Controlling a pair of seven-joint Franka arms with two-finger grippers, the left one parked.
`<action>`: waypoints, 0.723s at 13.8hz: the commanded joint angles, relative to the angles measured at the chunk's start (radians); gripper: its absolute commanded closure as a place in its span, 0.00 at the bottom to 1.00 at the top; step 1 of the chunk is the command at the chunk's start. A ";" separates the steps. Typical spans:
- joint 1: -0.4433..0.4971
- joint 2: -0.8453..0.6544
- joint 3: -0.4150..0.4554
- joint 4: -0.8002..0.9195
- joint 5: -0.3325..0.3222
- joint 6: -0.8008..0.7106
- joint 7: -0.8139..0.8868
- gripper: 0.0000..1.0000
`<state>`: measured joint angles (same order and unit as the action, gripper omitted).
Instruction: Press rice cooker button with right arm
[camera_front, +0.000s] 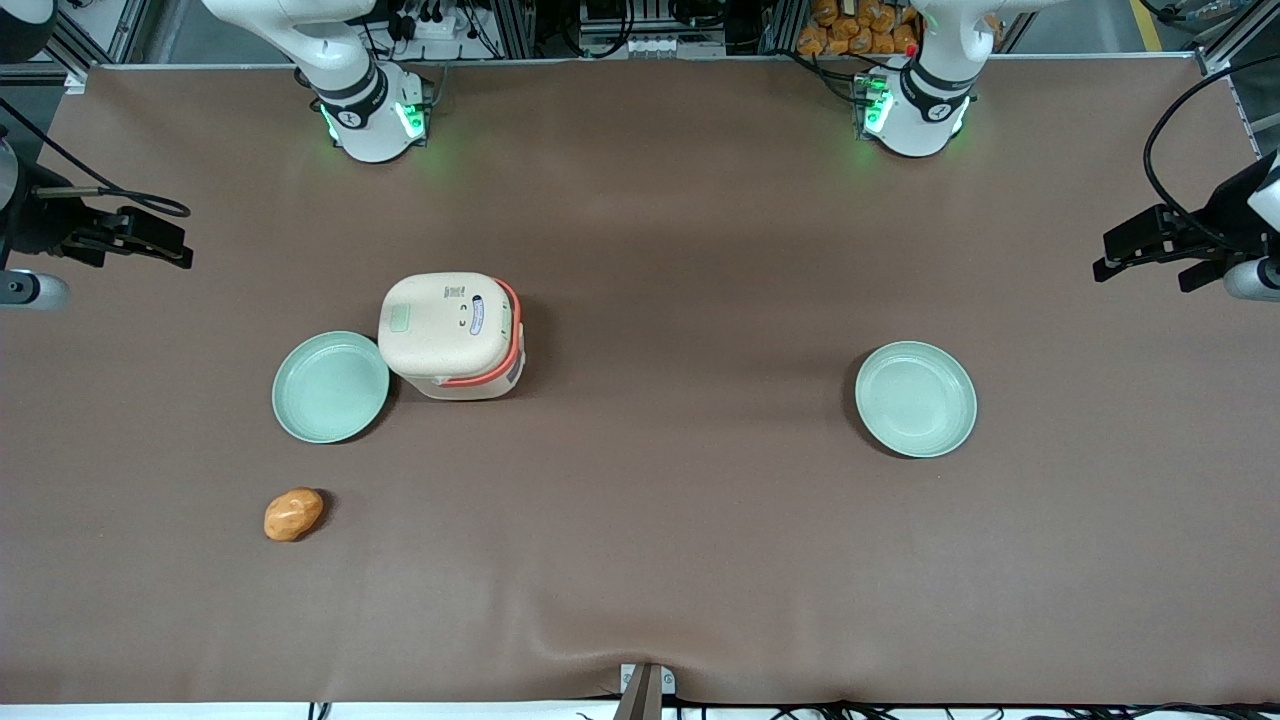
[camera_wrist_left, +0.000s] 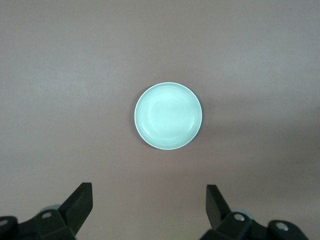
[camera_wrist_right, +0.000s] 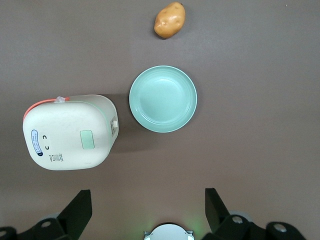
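Note:
The rice cooker (camera_front: 450, 335) is cream with a coral-orange band and handle. It stands shut on the brown table, toward the working arm's end. Its lid carries a small oval label and a pale green square patch (camera_front: 400, 320). It also shows in the right wrist view (camera_wrist_right: 70, 132), with the green patch (camera_wrist_right: 87, 139) on top. My right gripper (camera_wrist_right: 147, 210) is open and empty, fingers wide apart, high above the table. It is apart from the cooker and nearer its own base than the cooker is. In the front view the gripper (camera_front: 150, 240) shows at the working arm's edge.
A pale green plate (camera_front: 330, 387) (camera_wrist_right: 163, 98) lies right beside the cooker, toward the working arm's end. A potato (camera_front: 293, 514) (camera_wrist_right: 170, 20) lies nearer the front camera than that plate. A second green plate (camera_front: 915, 398) (camera_wrist_left: 168, 116) lies toward the parked arm's end.

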<state>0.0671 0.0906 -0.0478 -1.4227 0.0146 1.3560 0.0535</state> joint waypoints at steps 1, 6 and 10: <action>0.010 0.003 0.000 0.013 -0.019 -0.012 0.008 0.00; 0.080 0.018 0.006 -0.002 -0.004 -0.009 0.019 0.00; 0.154 0.061 0.006 -0.025 -0.004 0.044 0.052 0.00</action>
<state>0.1902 0.1316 -0.0369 -1.4338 0.0160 1.3720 0.0726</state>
